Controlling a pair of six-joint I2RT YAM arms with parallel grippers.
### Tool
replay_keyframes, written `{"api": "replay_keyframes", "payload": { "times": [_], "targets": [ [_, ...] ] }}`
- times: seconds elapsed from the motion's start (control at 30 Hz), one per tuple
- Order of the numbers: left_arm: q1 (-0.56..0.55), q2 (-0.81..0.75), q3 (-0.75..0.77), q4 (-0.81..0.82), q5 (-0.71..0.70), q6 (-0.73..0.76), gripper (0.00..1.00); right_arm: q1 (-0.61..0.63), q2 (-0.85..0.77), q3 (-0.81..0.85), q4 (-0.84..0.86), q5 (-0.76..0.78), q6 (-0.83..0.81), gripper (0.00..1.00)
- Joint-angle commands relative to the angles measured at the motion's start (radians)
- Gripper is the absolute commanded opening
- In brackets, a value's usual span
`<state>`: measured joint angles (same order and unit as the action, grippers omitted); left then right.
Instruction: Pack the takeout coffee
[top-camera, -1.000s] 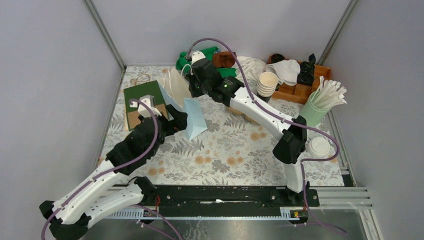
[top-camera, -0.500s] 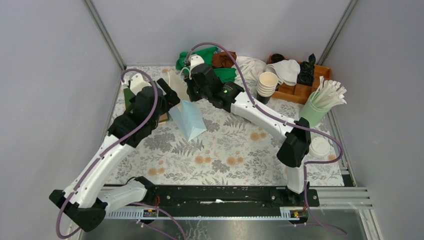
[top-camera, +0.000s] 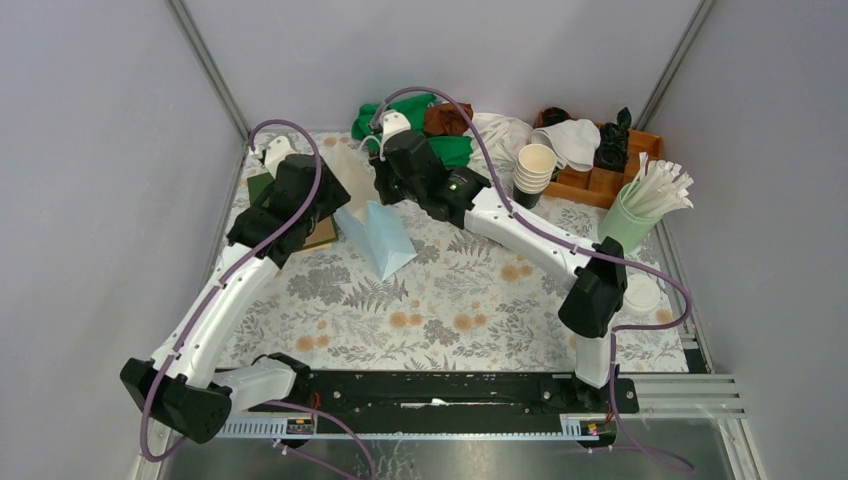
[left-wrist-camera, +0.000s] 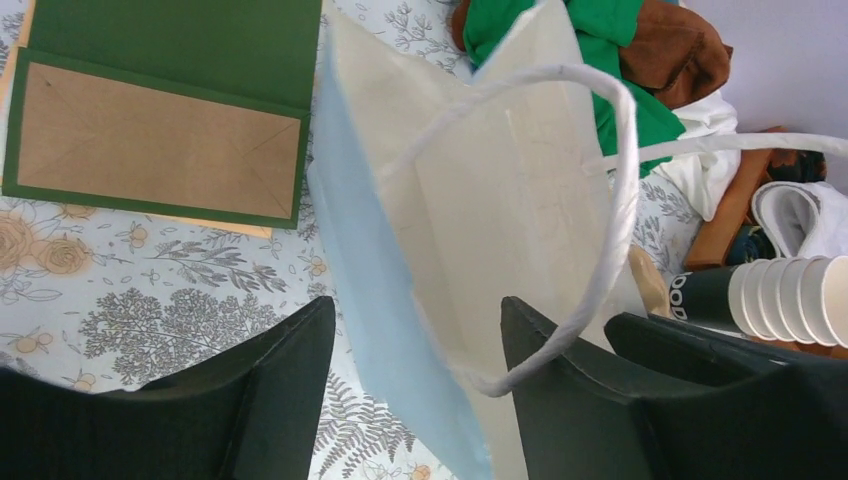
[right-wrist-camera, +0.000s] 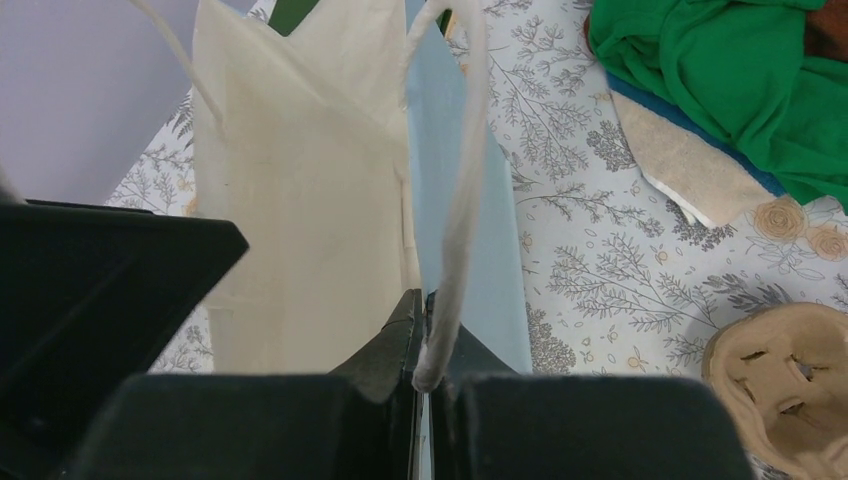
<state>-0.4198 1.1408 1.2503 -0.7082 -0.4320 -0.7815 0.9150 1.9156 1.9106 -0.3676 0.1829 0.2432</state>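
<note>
Straddling the bag (left-wrist-camera: 500, 230) at its rim, left pincer (left-wrist-camera: 420, 310) gapes; right pincer (right-wrist-camera: 420, 312) clamps its handle (right-wrist-camera: 462, 180).

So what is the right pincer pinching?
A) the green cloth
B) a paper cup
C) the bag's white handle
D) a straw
C: its wrist view shows the right pincer closed on the white handle of the paper bag.

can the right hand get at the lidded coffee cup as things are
Probably not yet: the right hand is shut on the bag handle at the far side, and the coffee cup sits back beside that arm's elbow.
</note>
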Motion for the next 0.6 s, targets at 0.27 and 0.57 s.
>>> {"api": "replay_keyframes", "payload": {
  "times": [0.27, 0.57],
  "targets": [
    [0.084, -0.035, -0.009, 0.019, -0.006, 0.073, 0.43, 0.011, -0.104, -0.037, 0.049, 0.096, 0.036, 0.01],
    [0.095, -0.031, 0.021, 0.012, 0.019, 0.180, 0.02, 0.010, -0.129, -0.045, 0.031, 0.098, 0.047, 0.30]
  ]
}}
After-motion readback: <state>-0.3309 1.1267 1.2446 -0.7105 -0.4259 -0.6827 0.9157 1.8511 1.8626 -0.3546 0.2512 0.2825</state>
